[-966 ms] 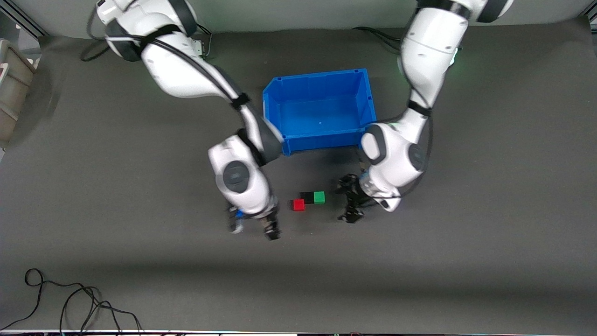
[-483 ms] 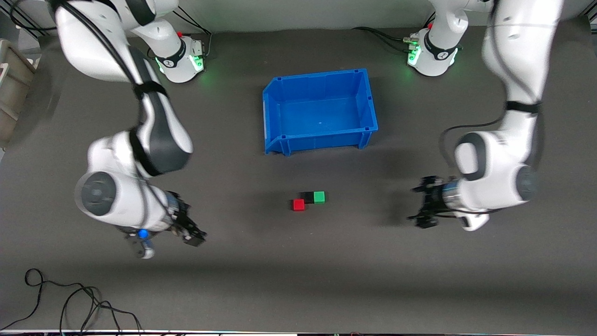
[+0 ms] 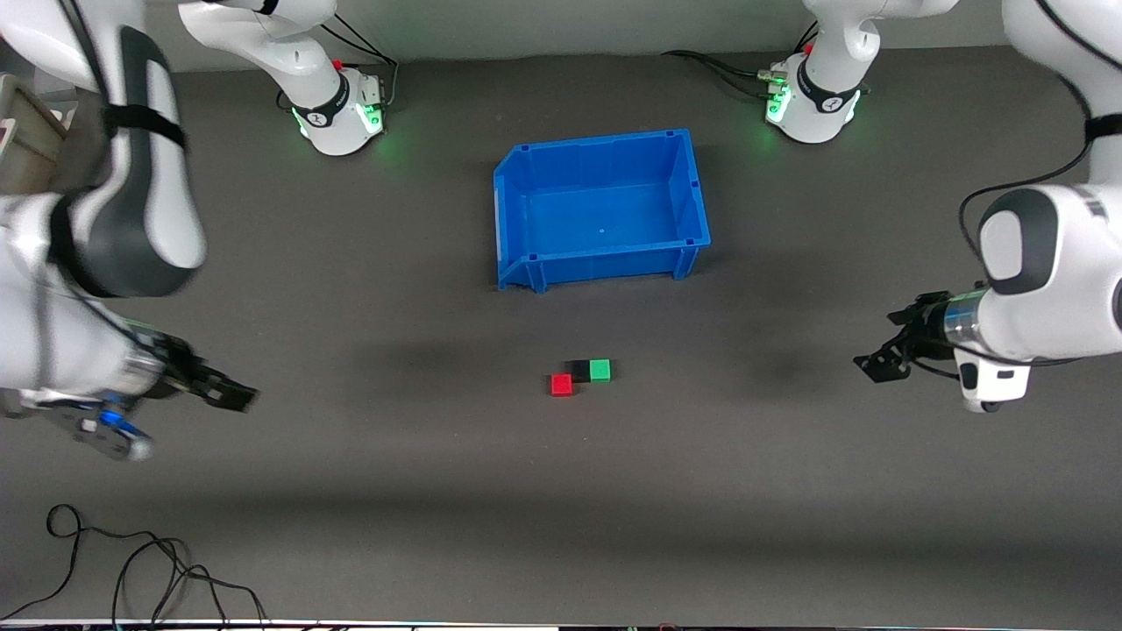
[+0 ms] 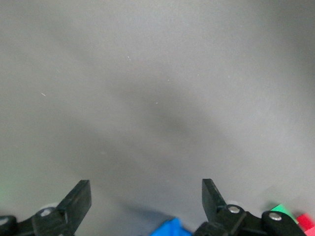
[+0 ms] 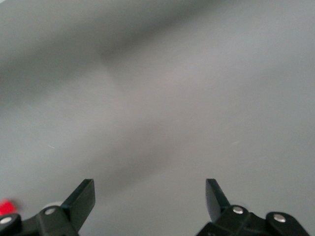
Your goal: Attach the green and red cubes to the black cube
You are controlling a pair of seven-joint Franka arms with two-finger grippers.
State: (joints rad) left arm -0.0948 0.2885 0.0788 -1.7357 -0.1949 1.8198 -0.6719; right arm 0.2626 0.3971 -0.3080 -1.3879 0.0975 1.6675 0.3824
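The black cube [image 3: 578, 370] lies on the dark mat, nearer the front camera than the blue bin. The green cube [image 3: 600, 370] sits flush against its side toward the left arm's end. The red cube [image 3: 561, 384] touches its corner toward the right arm's end, slightly nearer the camera. My left gripper [image 3: 879, 342] is open and empty, up over bare mat toward the left arm's end. Its wrist view [image 4: 145, 196] catches the green cube [image 4: 279, 209] and red cube [image 4: 305, 219] at the edge. My right gripper [image 3: 230, 392] is open and empty over bare mat toward the right arm's end; its own view [image 5: 149, 194] shows a red sliver [image 5: 6, 207].
The empty blue bin [image 3: 692, 188] stands farther from the camera than the cubes. A grey container [image 3: 26, 149] sits at the right arm's end. Loose black cable [image 3: 131, 570] lies at the near edge there.
Both arms have swung away from the cubes toward their own ends of the table, grippers open. The three cubes have not moved.
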